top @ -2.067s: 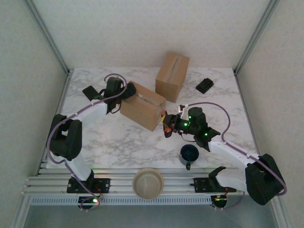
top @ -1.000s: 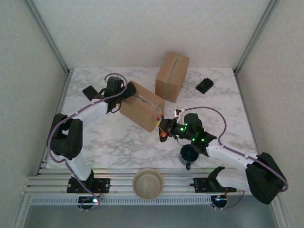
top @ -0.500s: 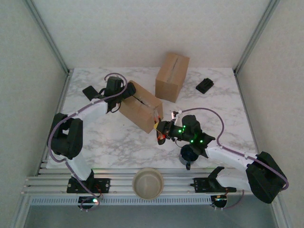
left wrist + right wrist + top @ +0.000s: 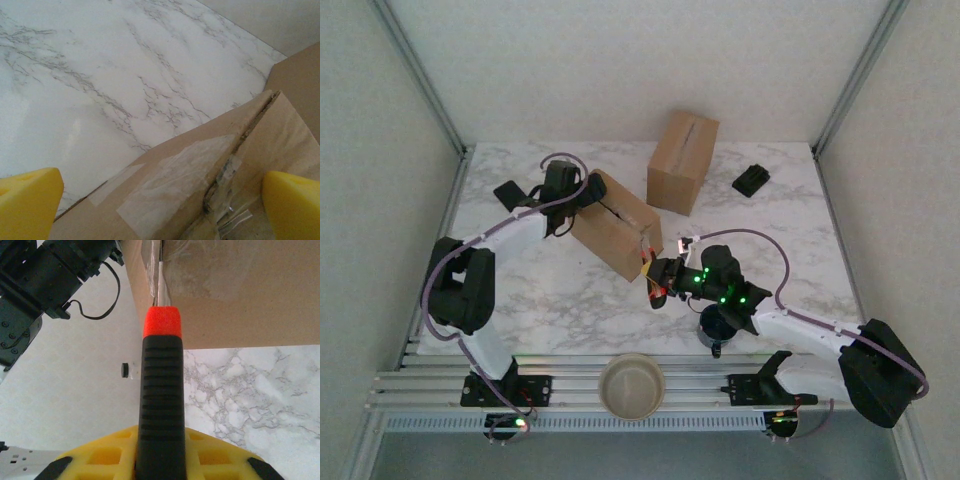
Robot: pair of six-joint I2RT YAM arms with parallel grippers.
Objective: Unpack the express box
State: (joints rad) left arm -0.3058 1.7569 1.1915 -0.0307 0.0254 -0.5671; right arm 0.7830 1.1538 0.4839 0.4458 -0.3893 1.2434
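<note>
Pinching the cutter (image 4: 161, 390), the right pincer (image 4: 664, 277) sets its blade at the express box's (image 4: 615, 225) near-end tape seam (image 4: 220, 170). Spread wide, the left pincer (image 4: 582, 190) straddles the box's far end. Box lies on tabletop (image 4: 550, 290), flaps closed. Judged: slitting underway; opening and emptying remain.

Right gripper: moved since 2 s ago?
Yes. The right gripper, shut on the cutter, has shifted left and nearer in the top view, farther from the upright box.

Brown box (image 4: 615, 228), grey-veined white marble table (image 4: 550, 290), black cutter (image 4: 161, 405) with red tip.
</note>
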